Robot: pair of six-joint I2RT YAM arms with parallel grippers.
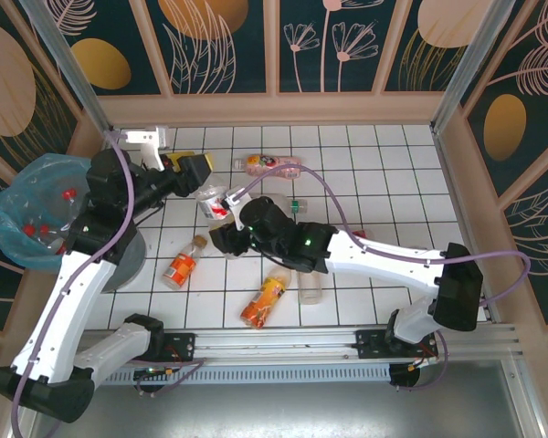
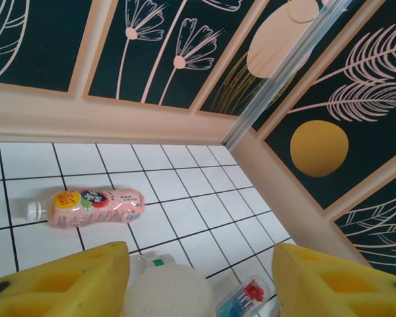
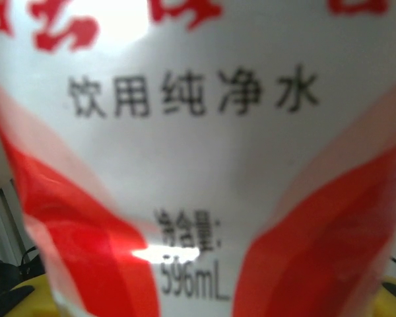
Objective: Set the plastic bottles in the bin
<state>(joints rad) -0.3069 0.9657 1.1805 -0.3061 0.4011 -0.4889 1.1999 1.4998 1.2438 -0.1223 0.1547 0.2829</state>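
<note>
**Top view.** The right gripper (image 1: 221, 222) is clenched on a red-and-white bottle (image 1: 215, 203) at the middle of the tiled table (image 1: 384, 182).

**Right wrist view.** The same bottle (image 3: 198, 165) sits close to the lens, blurred, with yellow fingers (image 3: 16, 296) at the lower corners.

**Left arm.** The left gripper (image 1: 194, 172) is just beside that bottle. It is closing, with its fingers (image 2: 59, 284) a little over half open.

**Bin.** The bin (image 1: 14, 173) stands at the table's left edge, with red-capped bottles (image 1: 68, 193) inside.

**Loose bottles.** A pink bottle (image 1: 272, 164) (image 2: 92, 208) lies on its side near the far wall. 2 orange bottles (image 1: 183, 263) lie nearer the arm bases, well apart from the bin.
</note>
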